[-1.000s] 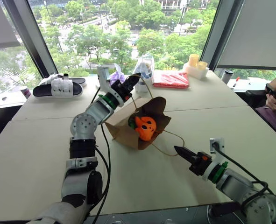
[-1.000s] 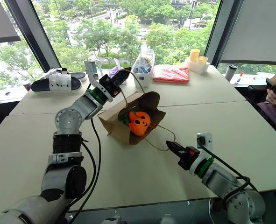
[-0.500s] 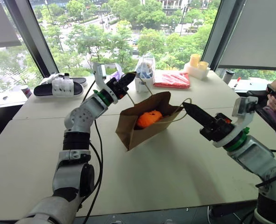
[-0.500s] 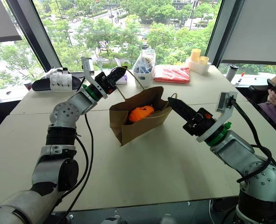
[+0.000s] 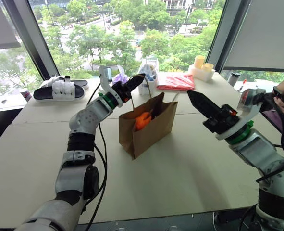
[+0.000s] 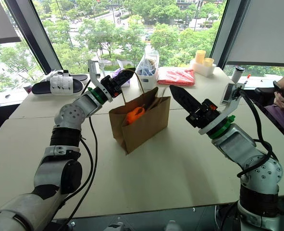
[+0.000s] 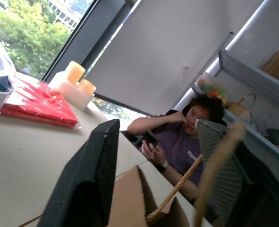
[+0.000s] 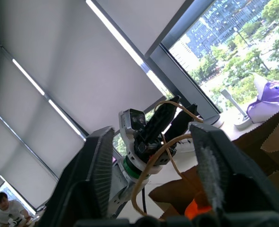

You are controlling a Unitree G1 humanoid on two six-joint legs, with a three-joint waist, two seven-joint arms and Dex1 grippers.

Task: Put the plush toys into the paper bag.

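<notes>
A brown paper bag (image 5: 148, 126) stands upright near the middle of a pale table (image 5: 180, 163), an orange plush toy (image 5: 142, 119) showing at its open mouth. The left gripper (image 5: 135, 82) hangs just above the bag's far left corner, its black fingers parted, with a tan loop handle (image 7: 177, 195) rising between them in the left wrist view. The right gripper (image 6: 178, 95) points at the bag's upper right edge from just beside it; in the right wrist view its fingers (image 8: 101, 170) stand wide apart and the other handle (image 8: 153, 161) loops through the gap without being pinched.

The right wrist view also catches the left gripper across the bag, a purple tied pouch (image 8: 271, 97) behind it, and roller blinds above the window. The left wrist view looks the other way, to a seated person (image 7: 186, 142) in a purple shirt holding a phone, with shelves behind.

Along the table's far edge lie a pair of black and white sandals (image 5: 60, 89), a clear plastic bag (image 5: 149, 72), a red packet (image 5: 176, 82) and two yellow cups (image 5: 202, 65). Beyond the glass are green treetops.
</notes>
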